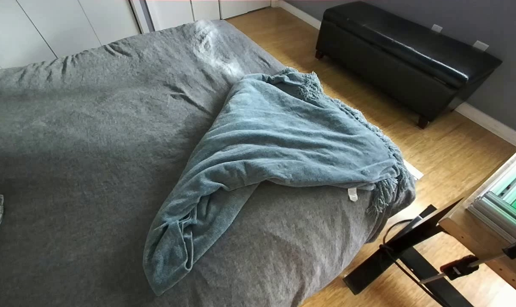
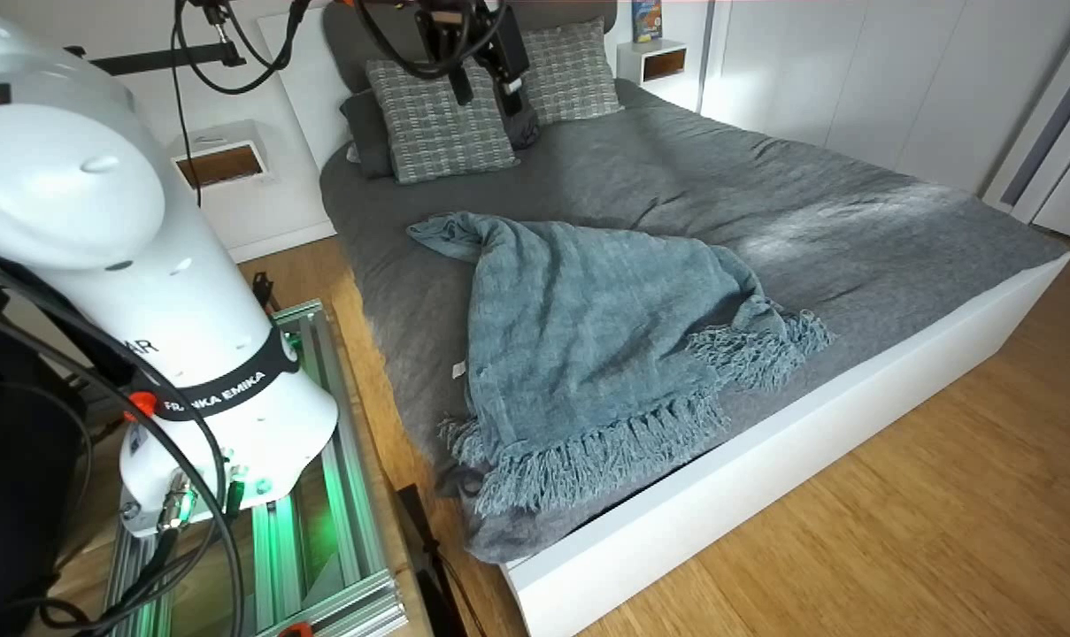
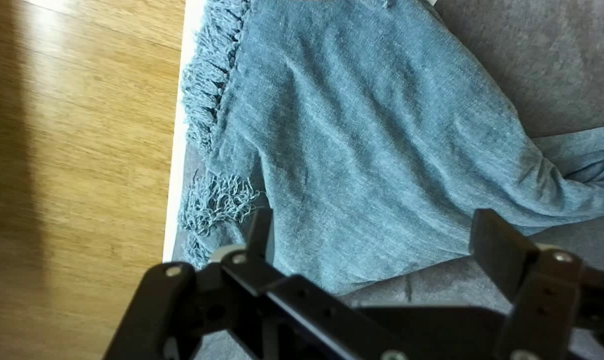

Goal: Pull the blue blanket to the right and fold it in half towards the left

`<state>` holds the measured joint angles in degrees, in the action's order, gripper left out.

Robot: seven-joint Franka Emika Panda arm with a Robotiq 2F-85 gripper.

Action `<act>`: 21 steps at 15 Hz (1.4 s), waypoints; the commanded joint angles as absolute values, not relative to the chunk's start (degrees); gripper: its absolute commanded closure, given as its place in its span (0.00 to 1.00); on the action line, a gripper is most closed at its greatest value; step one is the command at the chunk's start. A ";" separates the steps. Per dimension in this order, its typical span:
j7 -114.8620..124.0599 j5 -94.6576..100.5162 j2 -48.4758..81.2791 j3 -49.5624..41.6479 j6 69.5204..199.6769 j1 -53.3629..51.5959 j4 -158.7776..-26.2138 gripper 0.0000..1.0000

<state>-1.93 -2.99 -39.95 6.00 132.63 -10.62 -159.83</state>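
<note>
The blue blanket lies rumpled on the grey bed in both exterior views (image 1: 283,132) (image 2: 588,318). Its fringed edge runs along the foot of the bed, and one narrow, bunched end points toward the pillows. A small white tag (image 1: 352,194) sticks out at its edge; it also shows in an exterior view (image 2: 458,369). My gripper (image 2: 486,95) hangs in the air above the bed. In the wrist view my gripper (image 3: 373,222) is wide open with nothing between its fingers, above the blanket (image 3: 356,150) and its fold edge.
The grey bed cover (image 1: 91,170) spreads under the blanket. A white bed frame edge (image 2: 791,442) borders the foot. Patterned pillows (image 2: 446,124) lie at the head. A black bench (image 1: 407,59) stands by the wall. The robot's base frame (image 2: 349,460) stands beside the bed.
</note>
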 commanded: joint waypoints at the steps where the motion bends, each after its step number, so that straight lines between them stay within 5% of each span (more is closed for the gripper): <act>1: -3.71 -4.08 -37.60 3.95 134.43 -10.76 -159.44 0.00; 13: -15.42 -14.33 0.41 -4.96 160.17 -9.68 -153.37 0.00; 21: -38.19 -39.62 27.48 4.10 171.50 -0.35 -138.37 0.00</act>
<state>-32.38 -35.48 17.57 0.78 168.40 -4.81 -146.06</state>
